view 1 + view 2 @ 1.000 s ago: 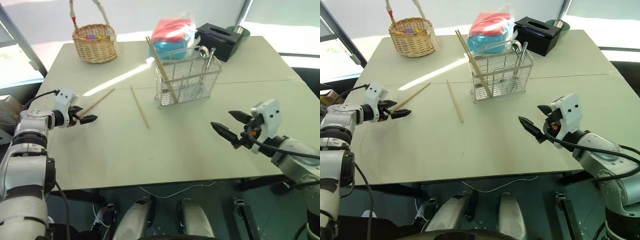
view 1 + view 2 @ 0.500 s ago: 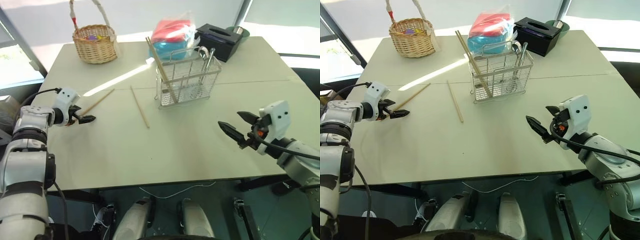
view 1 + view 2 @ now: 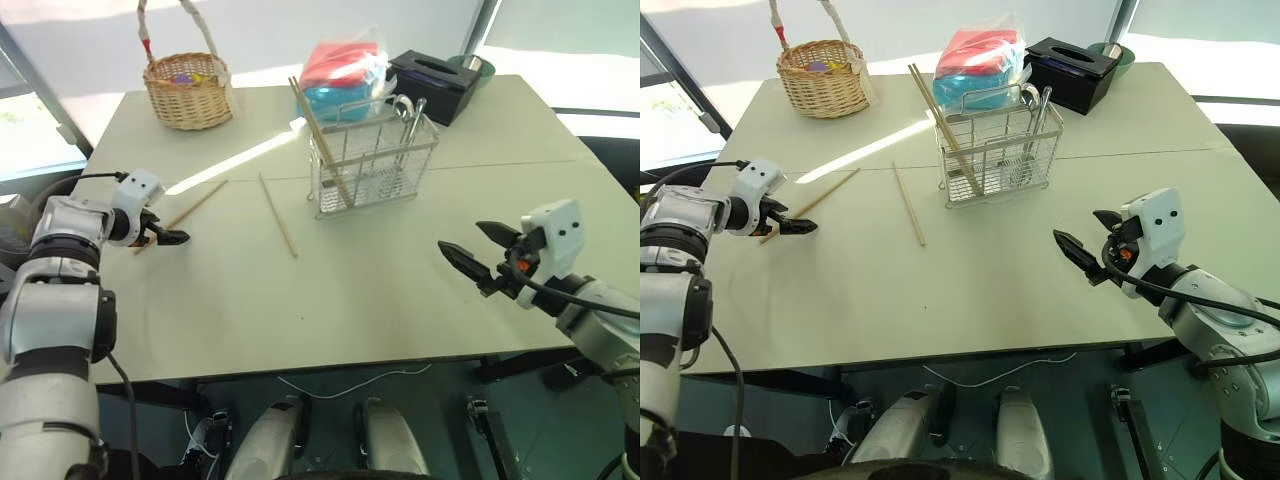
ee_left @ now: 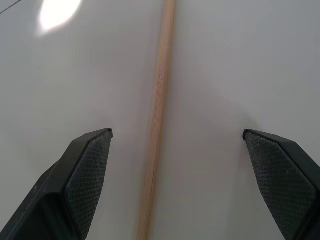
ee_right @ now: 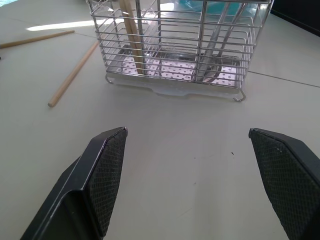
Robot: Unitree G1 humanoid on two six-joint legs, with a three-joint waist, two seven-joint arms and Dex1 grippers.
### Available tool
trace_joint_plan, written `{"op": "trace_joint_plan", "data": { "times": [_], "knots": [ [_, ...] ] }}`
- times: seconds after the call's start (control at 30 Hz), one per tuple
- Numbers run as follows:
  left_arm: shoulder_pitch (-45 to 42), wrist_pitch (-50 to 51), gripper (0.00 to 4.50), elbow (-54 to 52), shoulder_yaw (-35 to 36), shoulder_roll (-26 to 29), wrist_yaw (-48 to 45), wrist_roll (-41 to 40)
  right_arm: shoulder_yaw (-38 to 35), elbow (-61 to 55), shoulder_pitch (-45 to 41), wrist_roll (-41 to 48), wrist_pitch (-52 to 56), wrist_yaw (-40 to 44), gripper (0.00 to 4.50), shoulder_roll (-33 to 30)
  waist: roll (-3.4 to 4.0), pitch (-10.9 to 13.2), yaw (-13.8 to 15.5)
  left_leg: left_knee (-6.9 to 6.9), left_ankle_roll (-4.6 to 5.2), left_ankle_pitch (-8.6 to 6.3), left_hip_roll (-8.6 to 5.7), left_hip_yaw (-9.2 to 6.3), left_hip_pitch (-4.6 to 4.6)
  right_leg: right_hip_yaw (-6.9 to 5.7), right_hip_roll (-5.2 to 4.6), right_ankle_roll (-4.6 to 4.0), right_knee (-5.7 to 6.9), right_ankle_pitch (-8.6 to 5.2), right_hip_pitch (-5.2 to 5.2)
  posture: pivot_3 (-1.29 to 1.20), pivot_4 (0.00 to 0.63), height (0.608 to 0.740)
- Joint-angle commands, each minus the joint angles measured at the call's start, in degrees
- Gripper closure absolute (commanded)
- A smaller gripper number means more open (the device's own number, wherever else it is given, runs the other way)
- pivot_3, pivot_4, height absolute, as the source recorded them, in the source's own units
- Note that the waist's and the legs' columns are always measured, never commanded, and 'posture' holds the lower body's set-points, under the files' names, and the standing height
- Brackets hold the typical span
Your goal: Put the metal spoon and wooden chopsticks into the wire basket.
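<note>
Left gripper, jaws wide, straddles a wooden chopstick lying on the table, not gripping. Right gripper hovers wide, empty.

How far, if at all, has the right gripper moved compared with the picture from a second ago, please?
Yes. The right gripper, open and empty, has moved slightly to its right, farther from the wire basket on the table.

You're seeing a wicker basket sitting at the surface's far left corner, a black tissue box far right, a bagged red-and-blue bundle between.
</note>
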Motion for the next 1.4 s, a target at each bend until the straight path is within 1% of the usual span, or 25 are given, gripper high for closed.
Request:
{"op": "trace_joint_plan", "data": {
  "times": [0.03,0.13,0.2,0.23,0.27,0.47,0.77,0.87,0.97,1.13,1.2,1.27,1.37,1.4],
  "knots": [
    [0.3,2.9,0.07,1.97,0.23,0.52,0.61,0.94,-2.34,-0.65,-0.86,0.61,-0.68,-0.5,0.48,0.02,0.0,0.0,-0.02,0.0,0.0,0.0,0.0,0.0,0.0,0.0,0.0,0.0,0.0,0.0,0.0,0.0,0.15,0.721],
    [1.02,2.73,0.07,1.93,-0.45,0.56,-0.89,1.71,-3.08,-0.6,-0.96,0.88,-0.59,-0.96,0.48,0.03,0.0,0.0,0.02,0.0,0.0,0.0,0.0,0.0,0.0,0.0,0.0,0.0,0.0,0.0,0.01,0.0,0.15,0.721],
    [1.39,2.74,0.61,1.96,-0.62,0.5,-1.24,1.92,-3.56,-0.52,-0.9,0.97,-0.57,-1.27,0.44,-0.04,0.0,0.0,0.04,0.0,0.0,0.0,0.0,0.0,0.0,0.0,0.0,0.0,0.0,0.0,0.01,0.0,0.15,0.721],
    [1.44,2.73,0.98,1.96,-0.59,0.47,-1.22,1.93,-3.71,-0.48,-0.88,1.04,-0.54,-1.39,0.44,-0.06,0.0,-0.01,0.04,0.0,0.0,0.0,0.0,0.0,0.0,0.0,0.0,0.0,0.0,0.0,0.01,0.0,0.15,0.721],
    [1.49,2.7,1.43,1.96,-0.63,0.43,-1.54,1.97,-3.87,-0.46,-0.86,1.14,-0.49,-1.49,0.44,-0.08,0.01,-0.01,0.04,0.0,0.0,0.0,0.0,0.0,0.01,0.0,0.0,0.0,0.0,0.0,0.01,0.0,0.15,0.721],
    [1.55,3.1,4.46,1.98,-0.82,0.13,-2.32,2.09,-4.23,-0.33,-0.83,1.55,-0.39,-1.84,0.44,-0.12,0.05,-0.12,0.1,0.01,0.0,0.0,0.0,0.0,0.02,0.0,0.0,0.0,0.04,0.0,0.02,0.0,0.15,0.721],
    [1.34,3.82,4.49,1.75,-1.1,-0.12,-3.66,2.32,-3.39,-0.51,-0.67,1.37,-0.74,-2.66,0.44,0.74,0.04,-0.16,0.07,0.02,0.0,0.0,0.0,0.0,0.02,0.0,-0.01,0.0,0.03,0.0,0.02,0.0,0.15,0.721],
    [0.52,4.1,4.49,1.24,0.1,-0.15,-3.9,1.14,-3.23,-0.97,-0.23,1.2,-0.87,-2.68,0.44,0.82,0.04,-0.16,0.09,0.02,0.0,0.0,0.0,0.0,0.01,0.0,-0.01,0.0,0.03,0.0,0.02,0.0,0.15,0.721],
    [-0.52,1.32,4.49,-0.2,3.21,-0.45,-3.01,-1.75,-3.6,-1.2,0.29,1.08,-1.01,-2.88,0.44,0.96,0.04,-0.16,0.23,0.02,0.0,0.0,0.0,0.0,0.0,0.0,-0.01,0.0,0.03,0.0,0.01,0.0,0.15,0.721],
    [-1.71,-6.24,4.49,-3.78,11.78,-2.19,1.43,-9.37,-3.76,-1.8,1.33,0.86,-1.34,-3.47,0.44,1.67,-0.11,-0.07,0.76,0.18,0.01,-0.01,0.0,-0.08,-0.13,-0.07,0.0,0.0,0.02,0.0,-0.01,0.0,0.15,0.721],
    [-1.97,-8.55,4.49,-6.32,15.74,-4.0,3.42,-13.39,-3.71,-1.98,1.63,0.79,-1.49,-3.65,0.44,1.94,-0.11,-0.07,0.72,0.47,0.13,-0.09,0.0,-0.09,-0.24,-0.09,0.04,0.02,0.04,0.01,0.01,0.0,0.15,0.721],
    [-2.05,-8.97,4.49,-8.03,17.67,-5.23,4.41,-15.48,-3.56,-1.94,1.6,0.77,-1.59,-3.85,0.44,2.07,-0.11,-0.07,0.72,0.65,0.2,-0.15,-0.01,-0.09,-0.28,-0.09,0.04,0.14,0.02,0.08,0.03,0.0,0.15,0.721],
    [-2.5,-9.08,4.49,-12.93,21.37,-8.92,7.72,-19.99,-3.21,-1.79,1.36,0.69,-1.79,-4.18,0.44,2.27,-0.11,-0.07,0.77,0.8,0.21,-0.21,-0.03,-0.08,-0.26,-0.09,0.05,0.27,-0.05,0.16,0.05,0.0,0.15,0.721],
    [-2.23,-11.43,4.49,-15.58,22.49,-10.53,9.15,-21.36,-3.11,-1.79,1.29,0.71,-1.84,-4.33,0.44,2.4,-0.11,-0.07,0.83,0.83,0.22,-0.21,-0.03,-0.08,-0.27,-0.09,0.05,0.29,-0.06,0.17,0.05,0.0,0.15,0.721]
  ]
}}
